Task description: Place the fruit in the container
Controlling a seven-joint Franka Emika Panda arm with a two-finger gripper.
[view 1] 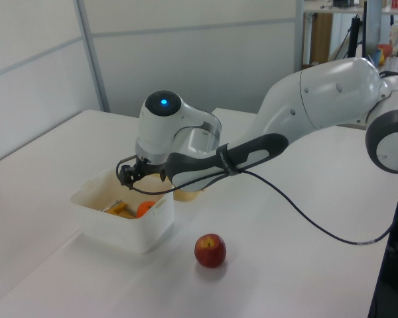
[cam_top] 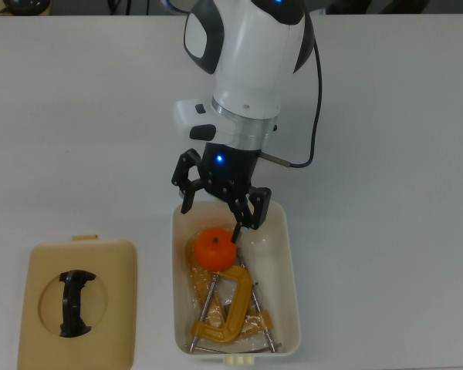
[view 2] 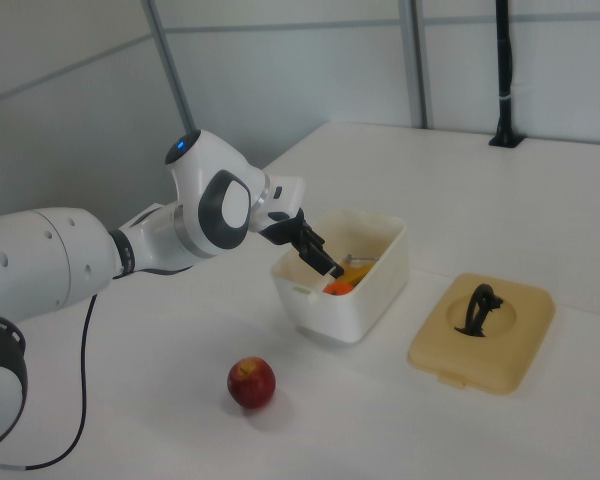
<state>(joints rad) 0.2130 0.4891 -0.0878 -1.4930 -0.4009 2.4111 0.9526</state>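
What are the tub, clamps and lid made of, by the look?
Tub: cream plastic, likely; thin smooth walls, rounded corners, slight sheen.
Clamps: probably metal; orange-yellow painted frames, bare silvery screw rods.
Lid: tan matte plastic by its moulded shape, with a black handle, material unclear.

Bright, even overhead light, faint soft shadows, all views sharp.

We are seeing a plain white tabletop [cam_top: 386,116] carrying three things directly. A deep cream-white rectangular plastic tub [cam_top: 289,266] is sitting at the lower middle of the top view. A flat tan lid with a black handle [cam_top: 77,304] is lying close beside the tub at the top view's left. A dark red apple [view 1: 210,250] is resting near the tub, not touching it.
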